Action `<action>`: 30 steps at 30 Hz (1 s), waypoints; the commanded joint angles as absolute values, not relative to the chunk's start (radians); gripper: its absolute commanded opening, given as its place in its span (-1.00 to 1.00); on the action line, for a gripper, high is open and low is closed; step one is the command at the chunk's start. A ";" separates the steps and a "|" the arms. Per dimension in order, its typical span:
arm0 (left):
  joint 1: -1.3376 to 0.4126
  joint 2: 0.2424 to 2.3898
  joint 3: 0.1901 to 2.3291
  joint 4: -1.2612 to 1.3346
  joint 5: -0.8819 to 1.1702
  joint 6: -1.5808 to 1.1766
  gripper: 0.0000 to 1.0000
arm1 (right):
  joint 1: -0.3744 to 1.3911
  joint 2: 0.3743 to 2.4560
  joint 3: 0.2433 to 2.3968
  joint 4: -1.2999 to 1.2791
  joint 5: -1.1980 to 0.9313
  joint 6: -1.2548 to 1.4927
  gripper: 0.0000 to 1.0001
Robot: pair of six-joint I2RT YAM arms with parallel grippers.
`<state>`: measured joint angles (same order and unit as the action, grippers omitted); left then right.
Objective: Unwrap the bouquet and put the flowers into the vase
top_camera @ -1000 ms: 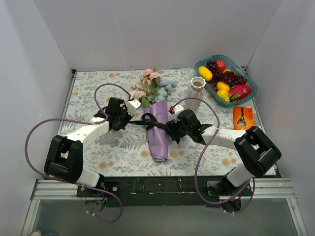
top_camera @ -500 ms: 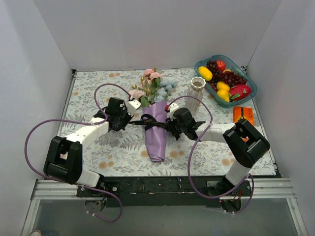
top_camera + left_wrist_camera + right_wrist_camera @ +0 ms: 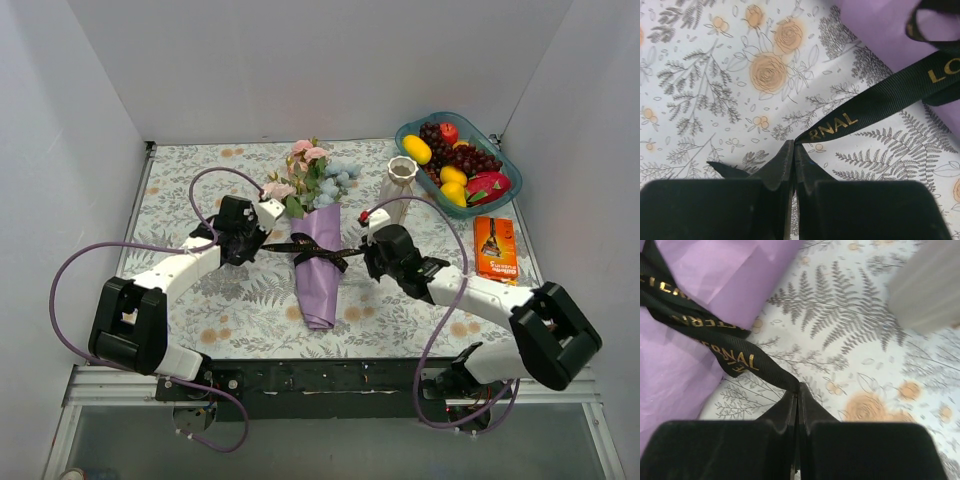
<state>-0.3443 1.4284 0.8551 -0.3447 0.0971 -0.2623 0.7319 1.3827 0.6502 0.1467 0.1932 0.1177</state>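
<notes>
The bouquet (image 3: 318, 262) lies mid-table in lilac paper, its pink and pale blue flowers (image 3: 310, 175) pointing to the far side. A black ribbon (image 3: 315, 248) with gold lettering crosses it. My left gripper (image 3: 262, 243) is shut on the ribbon's left end (image 3: 850, 117), pinched at the fingertips (image 3: 785, 160). My right gripper (image 3: 366, 252) is shut on the ribbon's right end (image 3: 747, 360), the strip running taut from its tips. The white ribbed vase (image 3: 398, 188) stands upright just beyond the right gripper and shows blurred as the vase (image 3: 927, 285) at the right wrist view's upper right.
A teal bowl (image 3: 505, 160) of colourful fruit sits at the far right corner. An orange packet (image 3: 495, 246) lies near the right wall. Grey walls close in left, right and back. The floral tablecloth (image 3: 220, 300) covers the table.
My right gripper closed on the ribbon's right end and lifted it a little. The left gripper stayed put, still pinching the left end.
</notes>
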 commanded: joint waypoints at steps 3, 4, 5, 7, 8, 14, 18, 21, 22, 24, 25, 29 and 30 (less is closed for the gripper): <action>-0.275 1.373 0.983 -0.362 0.037 -0.337 -1.00 | 0.735 1.198 0.675 -0.130 0.472 0.267 -0.97; -0.259 1.368 0.997 -0.382 0.029 -0.342 -1.00 | 0.736 1.180 0.680 -0.161 0.556 0.287 -0.97; -0.241 1.359 1.011 -0.388 0.023 -0.347 -1.00 | 0.735 1.149 0.689 -0.194 0.592 0.304 -0.97; -0.172 1.348 1.041 -0.413 0.020 -0.342 -1.00 | 0.735 1.120 0.724 -0.303 0.696 0.362 -0.97; -0.144 1.345 1.049 -0.419 0.020 -0.338 -1.00 | 0.735 1.092 0.739 -0.343 0.727 0.385 -0.97; 0.124 1.316 1.080 -0.448 0.089 -0.276 -1.00 | 0.729 0.968 0.805 -0.561 0.939 0.503 -0.97; 0.267 1.324 1.092 -0.460 0.135 -0.258 -1.00 | 0.687 0.943 0.825 -0.630 1.008 0.520 -0.97; 0.310 1.325 1.089 -0.460 0.144 -0.258 -1.00 | 0.623 0.957 0.827 -0.672 1.002 0.529 -0.76; 0.313 1.325 1.085 -0.457 0.140 -0.261 -1.00 | 0.608 0.960 0.827 -0.686 1.000 0.537 -0.57; 0.316 1.322 1.074 -0.469 0.146 -0.256 -0.50 | 0.565 0.968 0.833 -0.712 0.996 0.538 -0.19; 0.318 1.321 1.075 -0.479 0.159 -0.252 0.51 | 0.554 0.966 0.836 -0.712 0.985 0.529 0.38; 0.316 1.295 1.110 -0.531 0.253 -0.244 0.96 | 0.551 0.945 0.874 -0.681 0.960 0.425 0.70; 0.316 1.293 1.149 -0.570 0.288 -0.250 0.96 | 0.552 0.937 0.899 -0.654 0.942 0.402 0.73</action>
